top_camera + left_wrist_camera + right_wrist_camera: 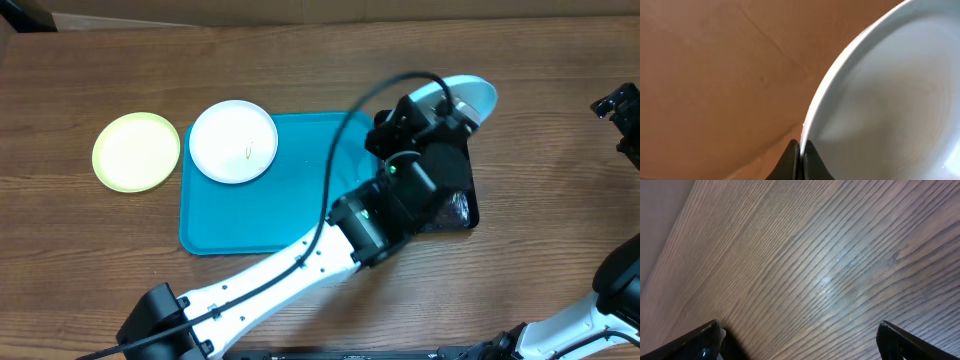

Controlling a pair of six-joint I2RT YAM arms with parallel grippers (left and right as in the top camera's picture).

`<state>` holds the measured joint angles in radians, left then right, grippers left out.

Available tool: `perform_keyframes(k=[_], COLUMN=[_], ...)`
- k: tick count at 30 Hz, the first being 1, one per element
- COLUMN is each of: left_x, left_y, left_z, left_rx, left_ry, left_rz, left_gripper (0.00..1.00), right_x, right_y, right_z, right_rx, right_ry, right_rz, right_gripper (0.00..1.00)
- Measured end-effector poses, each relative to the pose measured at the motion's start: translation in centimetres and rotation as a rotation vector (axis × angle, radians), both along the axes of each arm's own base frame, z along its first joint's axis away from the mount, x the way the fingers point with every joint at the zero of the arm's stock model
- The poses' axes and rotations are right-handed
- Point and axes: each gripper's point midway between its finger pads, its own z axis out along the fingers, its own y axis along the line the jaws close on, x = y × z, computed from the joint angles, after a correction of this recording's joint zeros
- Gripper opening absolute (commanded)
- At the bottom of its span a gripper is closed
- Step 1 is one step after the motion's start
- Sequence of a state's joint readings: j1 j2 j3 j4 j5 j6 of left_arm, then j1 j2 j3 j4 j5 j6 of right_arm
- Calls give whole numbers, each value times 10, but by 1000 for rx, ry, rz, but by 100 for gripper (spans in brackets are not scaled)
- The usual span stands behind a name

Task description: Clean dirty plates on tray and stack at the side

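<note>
A lime green plate (135, 152) lies on the table, left of the turquoise tray (260, 215). The white plate (233, 141), with a small brown smear, rests over the tray's far left corner. My left arm reaches across the tray, and its gripper (452, 102) is shut on the rim of the pale blue plate (478, 95), held tilted above the table beyond the tray's far right corner. In the left wrist view the two fingertips (791, 152) pinch that plate's (890, 100) edge. My right gripper (800, 347) stands open over bare wood with nothing between its fingers.
A glossy black tray (468, 208) lies just right of the turquoise tray, mostly hidden under my left arm. The right arm (622, 110) is at the table's right edge. The table is dark wood grain.
</note>
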<state>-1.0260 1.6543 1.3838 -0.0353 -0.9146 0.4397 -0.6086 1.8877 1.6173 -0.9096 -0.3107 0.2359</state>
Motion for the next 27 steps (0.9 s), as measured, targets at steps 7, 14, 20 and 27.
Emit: perform_keyframes(k=[7,14,20,27], left_x=[-12,-11,-12,-13], left_y=[-10,-2,-2,2], left_z=[21,24,20,5], left_rx=[50,91,139,196], left_ry=[-80,-95,-85,-41], left_rz=[-7,36,30,26], left_gripper=[4,4,4,4], right_x=[0,0,0,0], right_y=[0,0,0,0], right_z=[0,0,0,0], right_rx=[0,0,0,0], right_ry=[0,0,0,1], right_rz=[0,0,-1,0], right_gripper=[100,100,100,100])
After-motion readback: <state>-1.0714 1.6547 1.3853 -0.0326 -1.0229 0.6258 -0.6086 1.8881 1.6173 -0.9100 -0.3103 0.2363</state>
